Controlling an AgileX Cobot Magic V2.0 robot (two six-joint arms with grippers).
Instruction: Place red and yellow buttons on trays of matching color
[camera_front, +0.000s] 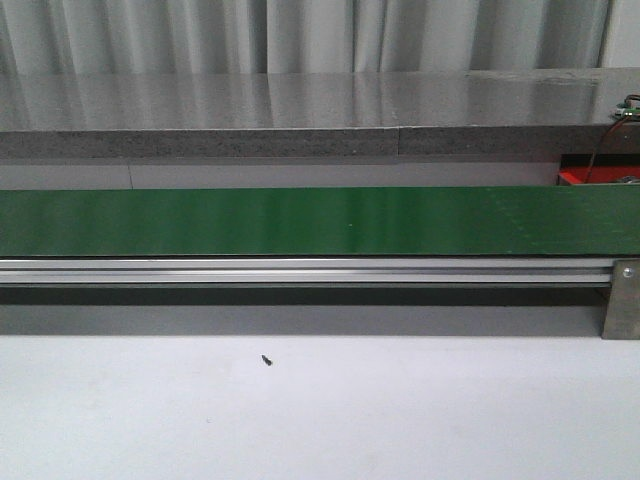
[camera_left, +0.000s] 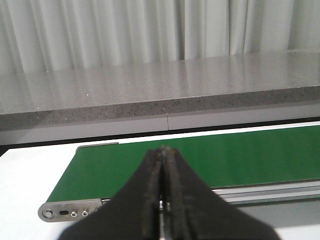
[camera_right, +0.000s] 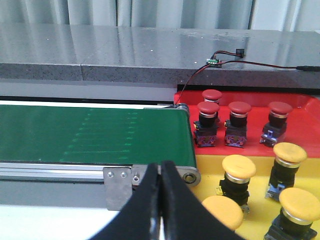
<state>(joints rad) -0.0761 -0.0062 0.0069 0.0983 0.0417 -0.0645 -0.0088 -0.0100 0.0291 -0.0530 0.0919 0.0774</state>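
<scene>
In the right wrist view, several red buttons (camera_right: 239, 108) stand upright on the red tray (camera_right: 297, 102) past the conveyor's end. Several yellow buttons (camera_right: 238, 166) stand on the yellow tray (camera_right: 212, 162) beside it. My right gripper (camera_right: 160, 166) is shut with nothing in it, in front of the belt's end roller. My left gripper (camera_left: 163, 151) is shut and empty over the other end of the green belt (camera_left: 225, 155). In the front view the belt (camera_front: 300, 222) carries nothing, neither gripper shows, and only a corner of the red tray (camera_front: 590, 177) appears.
A grey stone ledge (camera_front: 300, 110) runs behind the conveyor, with a curtain behind it. A small circuit board with wires (camera_right: 214, 62) lies on the ledge above the red tray. White tabletop (camera_front: 320, 410) with a small dark speck (camera_front: 266, 359) lies in front of the aluminium rail (camera_front: 300, 270).
</scene>
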